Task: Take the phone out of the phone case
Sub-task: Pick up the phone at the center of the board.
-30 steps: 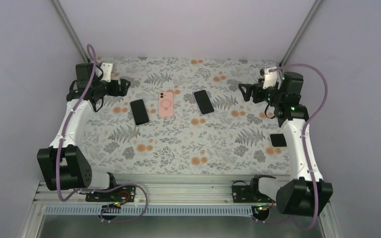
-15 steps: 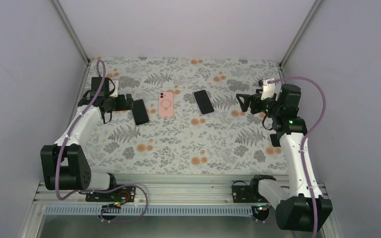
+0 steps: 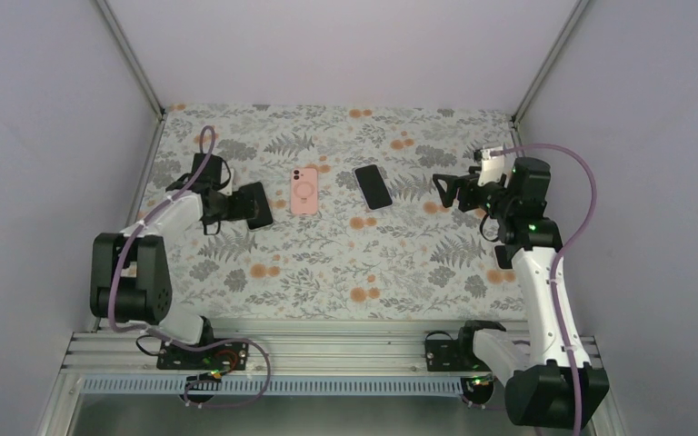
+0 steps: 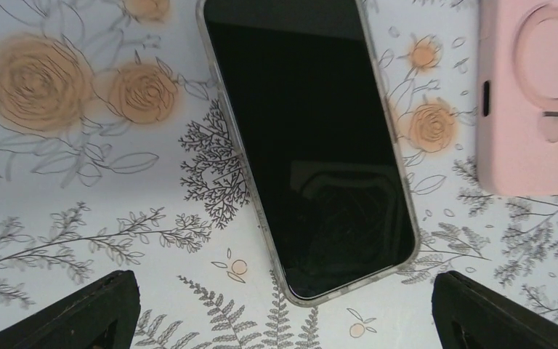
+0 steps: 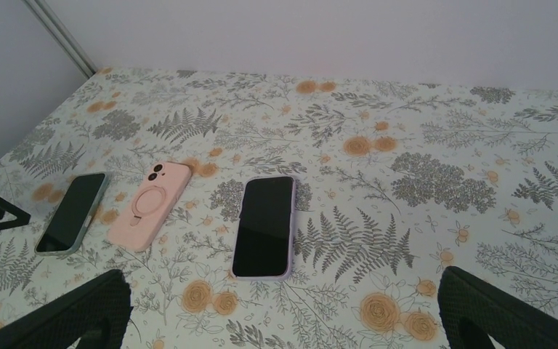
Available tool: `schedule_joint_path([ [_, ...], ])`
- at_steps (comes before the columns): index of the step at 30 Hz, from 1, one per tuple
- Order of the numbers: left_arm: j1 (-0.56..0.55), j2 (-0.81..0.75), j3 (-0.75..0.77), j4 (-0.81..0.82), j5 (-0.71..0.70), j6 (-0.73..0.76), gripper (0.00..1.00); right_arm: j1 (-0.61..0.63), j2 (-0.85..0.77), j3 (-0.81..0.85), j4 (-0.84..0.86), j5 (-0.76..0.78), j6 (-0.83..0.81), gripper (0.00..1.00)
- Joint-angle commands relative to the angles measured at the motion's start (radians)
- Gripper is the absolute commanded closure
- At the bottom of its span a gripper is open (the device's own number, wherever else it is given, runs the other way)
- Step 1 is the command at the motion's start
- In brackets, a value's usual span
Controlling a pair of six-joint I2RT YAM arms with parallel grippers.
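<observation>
Your left arm swings in from the far left corner of the table, and its left gripper (image 3: 247, 205) now hangs low over the clear-cased phone (image 4: 309, 145), where a second ago it stood much higher. Your right arm shifts only a little inward over the same time and barely differs from half a second ago.

From the left wrist you see the phone lying flat, screen up and dark, on the floral table cover (image 3: 327, 263). It is tilted a little, its upper end closest to the camera. Both black fingertips (image 4: 109, 313) sit at the bottom corners of that view, spread wide, one on each side of the phone's lower end and clear of it. Nothing is between them and nothing is held; the phone is in its case.

Just to the phone's right lies the pink case (image 4: 534, 94), back up, with a round ring stand on it. The two do not touch. Farther right, apart from the pink one, a lilac-cased phone (image 5: 264, 225) lies screen up.

Your right gripper (image 3: 445, 191) hovers above the right side of the table, pointing toward the three phones and well away from them. Its fingers are also spread wide and empty.
</observation>
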Motion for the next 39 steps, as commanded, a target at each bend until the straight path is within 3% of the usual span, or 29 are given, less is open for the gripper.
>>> schedule_joint_path([
  [1, -0.006, 0.066, 0.036, 0.02, 0.022, -0.031, 0.0, 0.01, -0.019, -0.015, -0.001, 0.011, 0.012, 0.01],
  [28, -0.133, 0.395, 0.223, 0.105, -0.106, 0.085, 0.0, 0.009, -0.012, -0.068, 0.05, 0.032, -0.006, 0.01],
  [39, -0.162, 0.406, 0.215, 0.084, -0.21, 0.237, 0.0, 0.009, -0.006, -0.039, 0.057, -0.015, 0.01, 0.01],
])
